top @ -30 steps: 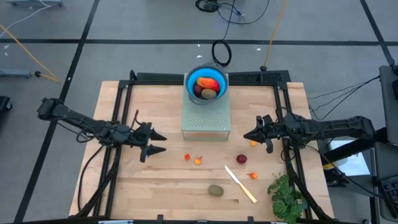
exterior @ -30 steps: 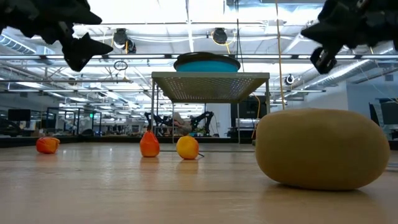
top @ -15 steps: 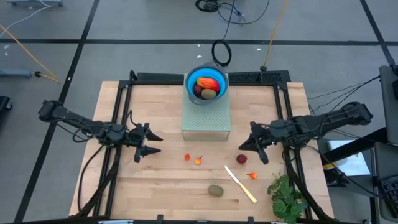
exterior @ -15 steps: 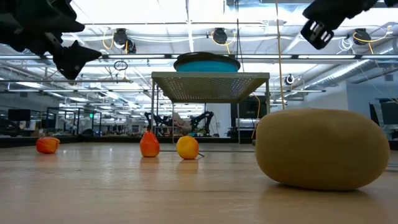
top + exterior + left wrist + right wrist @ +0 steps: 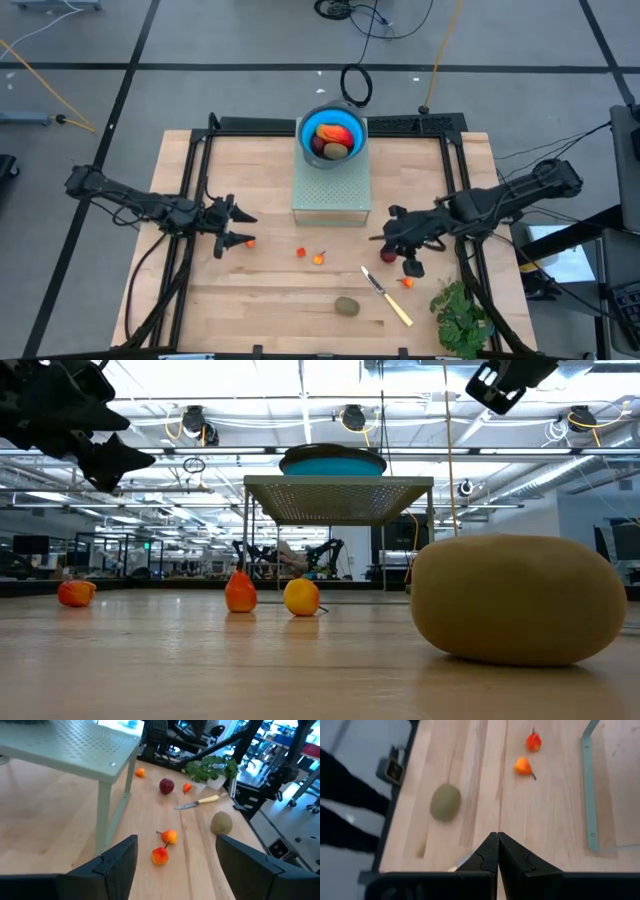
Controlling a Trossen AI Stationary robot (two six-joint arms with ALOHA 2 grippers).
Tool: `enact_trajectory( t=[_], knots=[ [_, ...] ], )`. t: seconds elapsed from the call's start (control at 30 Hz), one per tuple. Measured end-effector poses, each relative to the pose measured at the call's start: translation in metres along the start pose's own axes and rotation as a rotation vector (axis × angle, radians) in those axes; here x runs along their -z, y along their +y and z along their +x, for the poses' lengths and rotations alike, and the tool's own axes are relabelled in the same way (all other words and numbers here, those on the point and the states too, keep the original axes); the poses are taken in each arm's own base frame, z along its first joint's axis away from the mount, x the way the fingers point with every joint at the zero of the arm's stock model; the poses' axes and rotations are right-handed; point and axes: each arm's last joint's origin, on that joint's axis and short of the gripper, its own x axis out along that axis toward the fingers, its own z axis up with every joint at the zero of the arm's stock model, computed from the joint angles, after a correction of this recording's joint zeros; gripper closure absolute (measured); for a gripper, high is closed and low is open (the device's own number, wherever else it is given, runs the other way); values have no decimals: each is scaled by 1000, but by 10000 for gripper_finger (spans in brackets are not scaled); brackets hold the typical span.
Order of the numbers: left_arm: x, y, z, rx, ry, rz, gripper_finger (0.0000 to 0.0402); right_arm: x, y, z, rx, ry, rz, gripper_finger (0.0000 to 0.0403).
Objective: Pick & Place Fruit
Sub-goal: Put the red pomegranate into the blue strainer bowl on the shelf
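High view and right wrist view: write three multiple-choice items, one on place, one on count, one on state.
1. The round blue bowl stands: A on a shelf; B on the pale green perforated stand; C in a drawer.
2. Count of brown-green oval kiwis on the wooden table: A three; B five; C one.
3. The right gripper is: A shut; B wide open; C holding a kiwi.
Answers: B, the bowl tops the stand; C, only one lies there; A, its fingers meet, nothing between.
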Motion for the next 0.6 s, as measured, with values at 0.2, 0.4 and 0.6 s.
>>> enact_trajectory(
  t=[0.2, 0.4, 0.6],
  knots=[
    [-1, 2, -9, 7, -20, 11, 133, -15, 8, 13, 25, 145, -115, 403],
    [-1, 4, -17, 9, -36, 43, 133, -20, 9, 29, 47, 259, -165, 403],
    [-2, 5, -25, 10, -58, 57, 133, -16, 8, 45, 58, 344, -190, 387]
  ],
)
